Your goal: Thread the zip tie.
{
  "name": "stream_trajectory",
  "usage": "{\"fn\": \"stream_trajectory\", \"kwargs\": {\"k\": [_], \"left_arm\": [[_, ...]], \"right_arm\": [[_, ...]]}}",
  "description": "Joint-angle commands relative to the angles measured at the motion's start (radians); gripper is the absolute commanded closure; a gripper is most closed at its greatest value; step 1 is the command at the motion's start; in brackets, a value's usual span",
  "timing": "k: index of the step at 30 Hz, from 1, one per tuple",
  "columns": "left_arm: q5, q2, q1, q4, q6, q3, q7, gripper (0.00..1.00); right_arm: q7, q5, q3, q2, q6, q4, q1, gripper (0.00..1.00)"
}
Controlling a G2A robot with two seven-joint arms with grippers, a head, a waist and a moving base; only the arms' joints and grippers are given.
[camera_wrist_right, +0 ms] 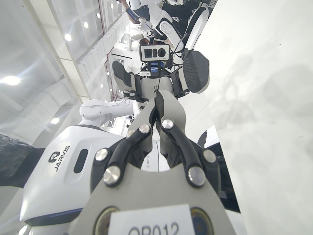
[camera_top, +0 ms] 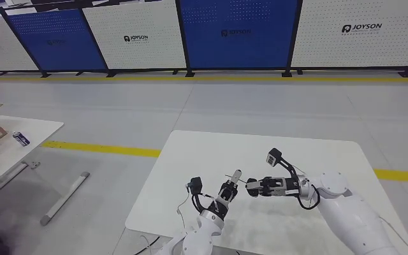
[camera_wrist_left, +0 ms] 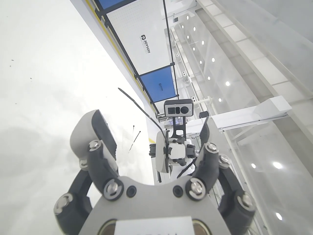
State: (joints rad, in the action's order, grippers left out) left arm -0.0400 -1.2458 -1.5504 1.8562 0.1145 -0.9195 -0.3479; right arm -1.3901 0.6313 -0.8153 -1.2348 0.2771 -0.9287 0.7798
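Note:
My right gripper (camera_wrist_right: 156,97) is shut on a black zip tie (camera_wrist_left: 139,107). In the left wrist view the tie's long thin tail curves up and away from the right gripper (camera_wrist_left: 166,147) over the white table (camera_top: 268,146). In the right wrist view a short end of the zip tie (camera_wrist_right: 159,81) pokes out past the fingertips. My left gripper (camera_wrist_left: 151,123) is open and holds nothing. It faces the right gripper from close by, and its two dark pads (camera_wrist_right: 195,72) stand to either side of the tie's end. In the top view the left gripper (camera_top: 233,182) and the right gripper (camera_top: 250,187) meet near the table's front middle.
A second black zip tie (camera_wrist_left: 135,138) lies flat on the table beyond the left gripper. A smaller table with a can (camera_top: 20,138) stands far to the left. A yellow floor line (camera_top: 102,149) and blue and white partition panels (camera_top: 236,35) lie behind.

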Motion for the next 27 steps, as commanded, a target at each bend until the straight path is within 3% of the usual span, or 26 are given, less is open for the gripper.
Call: {"fn": "stream_trajectory", "kwargs": {"k": [1, 7, 12, 17, 24, 27], "left_arm": [[0.000, 0.000, 0.000, 0.000, 0.000, 0.000, 0.000, 0.00], [0.000, 0.000, 0.000, 0.000, 0.000, 0.000, 0.000, 0.00], [0.055, -0.002, 0.020, -0.024, 0.037, -0.005, 0.009, 0.00], [0.047, 0.011, 0.018, -0.023, 0.033, -0.056, 0.154, 0.00], [-0.090, 0.031, -0.009, -0.003, -0.032, -0.147, 0.391, 0.00], [-0.110, 0.031, -0.011, -0.004, -0.035, -0.155, 0.404, 0.00]], "right_arm": [[0.000, 0.000, 0.000, 0.000, 0.000, 0.000, 0.000, 1.00], [0.000, 0.000, 0.000, 0.000, 0.000, 0.000, 0.000, 1.00], [0.004, -0.019, -0.020, 0.011, -0.049, -0.035, 0.015, 1.00], [0.000, -0.012, -0.008, 0.031, -0.107, -0.064, 0.012, 1.00], [0.000, 0.014, 0.064, 0.064, -0.163, -0.095, -0.013, 1.00], [0.000, 0.014, 0.064, 0.064, -0.163, -0.095, -0.013, 1.00]]}}
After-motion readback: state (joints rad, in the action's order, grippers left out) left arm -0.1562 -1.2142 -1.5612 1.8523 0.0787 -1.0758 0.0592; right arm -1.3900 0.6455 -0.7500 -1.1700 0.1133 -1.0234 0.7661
